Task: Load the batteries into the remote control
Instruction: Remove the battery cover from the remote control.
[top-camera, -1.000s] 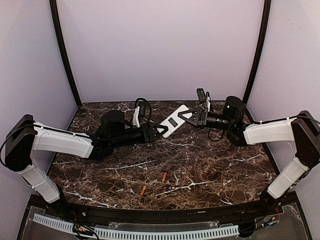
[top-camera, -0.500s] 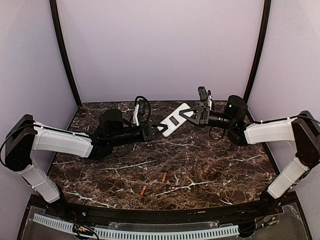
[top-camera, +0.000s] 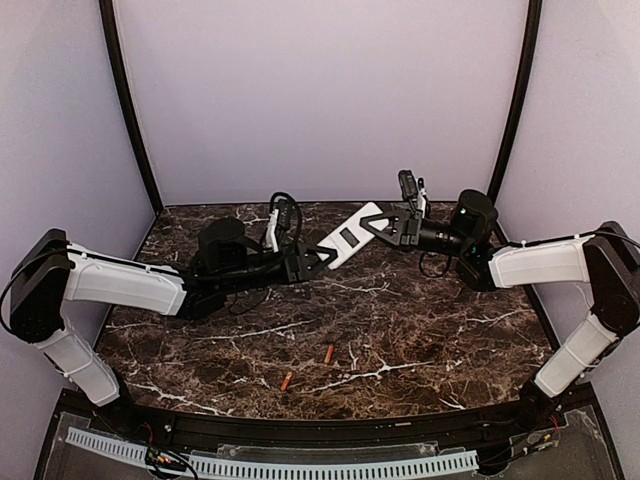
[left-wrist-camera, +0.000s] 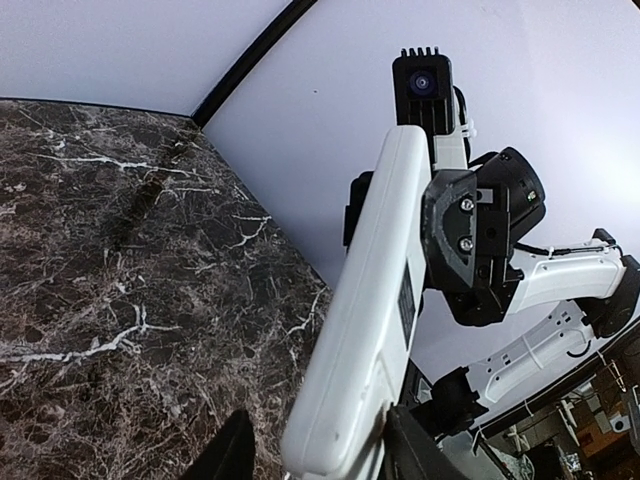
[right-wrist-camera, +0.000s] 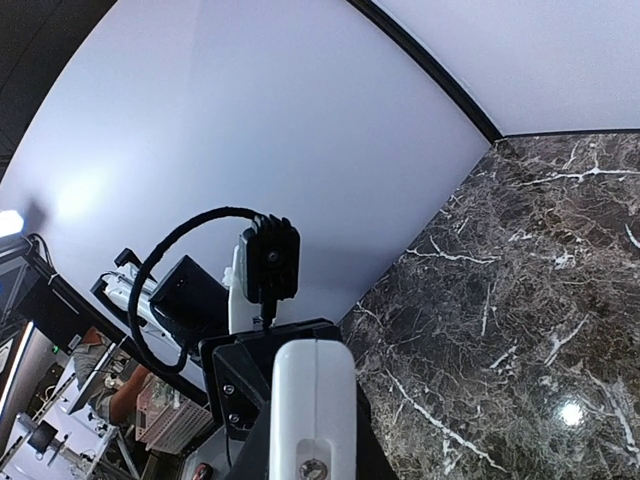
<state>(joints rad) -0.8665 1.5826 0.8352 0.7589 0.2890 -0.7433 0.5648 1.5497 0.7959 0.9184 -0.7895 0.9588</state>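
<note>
Right gripper clamps the upper end of the white remote control, holding it tilted in the air above the back of the marble table. Left gripper straddles the lower end, jaws parted, a gap showing on one side. The batteries lie on the table near the front, well apart from the remote control.

Even bright light; glare spot on marble table.

Dark marble table — two orange batteries, apart
</note>
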